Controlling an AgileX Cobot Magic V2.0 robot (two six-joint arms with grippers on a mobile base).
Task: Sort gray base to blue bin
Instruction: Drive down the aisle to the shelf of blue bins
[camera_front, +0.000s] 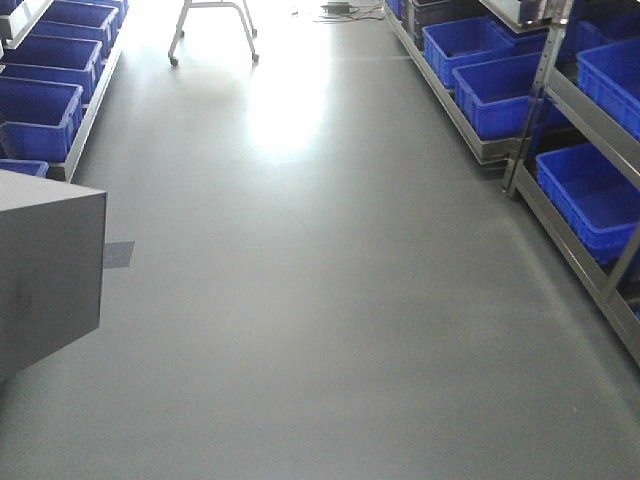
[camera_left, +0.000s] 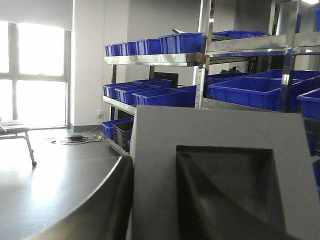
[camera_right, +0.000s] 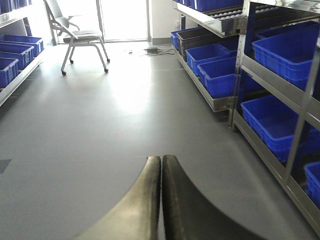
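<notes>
Holding the gray base (camera_left: 215, 130) by a single wall looks like the weak point. In the left wrist view the left gripper (camera_left: 154, 167) is closed onto the block, with one dark finger against the outer side and the other inside the square recess, so only that thin wall is pinched. In the front view the block (camera_front: 50, 265) hangs at the left edge, above the bare floor (camera_front: 320, 300) of the aisle and well apart from any shelf. With so little held and the bulk of the block off to one side, a jolt from the base or a quick swing could twist it between the pads or pull it free, and it would fall to the floor rather than into a crate. The right gripper (camera_right: 161, 167) has its fingers pressed together around nothing, so it offers no support. Which of the blue crates (camera_front: 590, 195) on the metal racks (camera_front: 530, 150) is the blue bin I cannot tell, and with so many alike a drop into a neighbouring one is a real risk. The shelf edges above the lower crates could also catch the block on approach.
</notes>
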